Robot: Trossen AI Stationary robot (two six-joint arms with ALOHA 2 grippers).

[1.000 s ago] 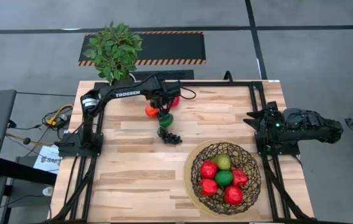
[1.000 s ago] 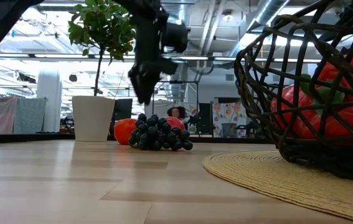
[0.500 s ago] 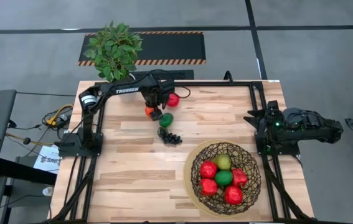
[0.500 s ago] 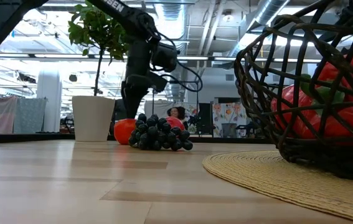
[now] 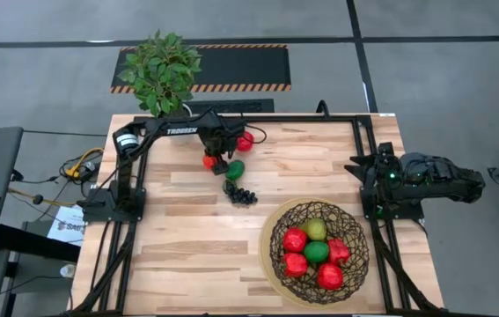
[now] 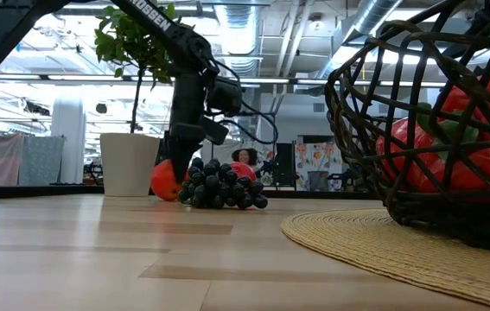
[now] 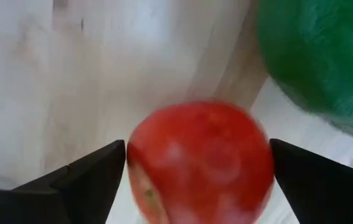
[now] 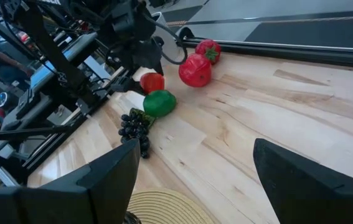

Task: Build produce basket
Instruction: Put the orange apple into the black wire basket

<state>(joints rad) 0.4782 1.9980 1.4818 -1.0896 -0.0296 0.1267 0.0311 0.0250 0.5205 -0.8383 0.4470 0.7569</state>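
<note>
Pale wooden table (image 5: 187, 246) inside a black frame, grey floor around, open workshop beyond. Left gripper (image 5: 213, 162) down at the far-left middle of the table, fingers spread wide either side of a small red-orange fruit (image 7: 200, 163), not yet pressed on it. Best done, judging from this: lower until the pads sit level with the fruit's widest part, centre it between them, then close gently so the round thing does not squirt out sideways; watch the green fruit (image 5: 235, 168) lying just right of it and the dark grapes (image 5: 240, 194) a little nearer, both close enough to be nudged. Two more red pieces (image 8: 195, 70) farther back by the frame. Right gripper (image 8: 188, 180) parked at the right edge, fingers standing apart, holding nothing. Basket (image 5: 355, 264) on a round straw mat at the near right, well apart from the loose fruit; inside, three or four red pieces, a green one in the middle, a yellow-green one at the far side. Potted plant (image 5: 161, 70) at the far-left corner.
</note>
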